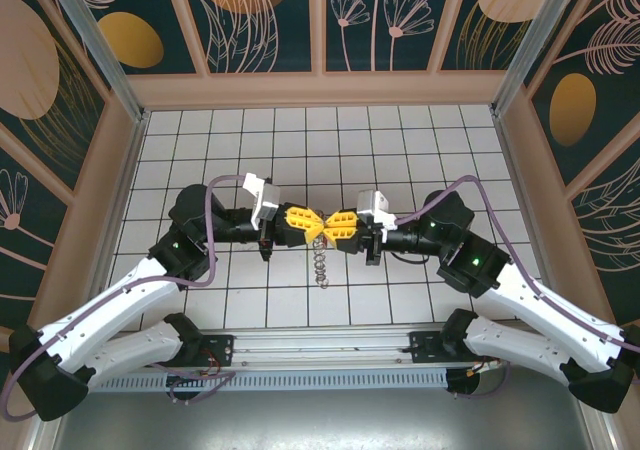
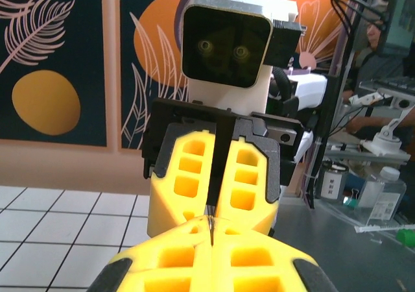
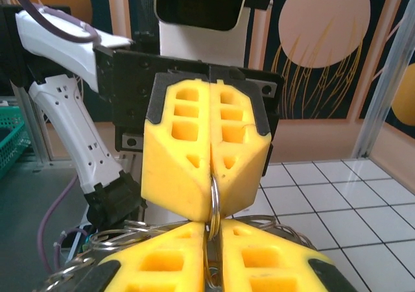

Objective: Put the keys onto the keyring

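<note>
Above the tiled table, we found the left gripper and right gripper tip to tip, both pinching the keyring, a light, stiff, slippery wire loop we judged best gripped at its rim.

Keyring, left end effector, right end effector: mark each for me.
keyring (image 3: 213, 201), right wrist view, on the ring's upright metal edge.
left end effector (image 1: 316, 227), top view, between its fingertips.
right end effector (image 1: 330, 229), top view, between its fingertips.
</note>
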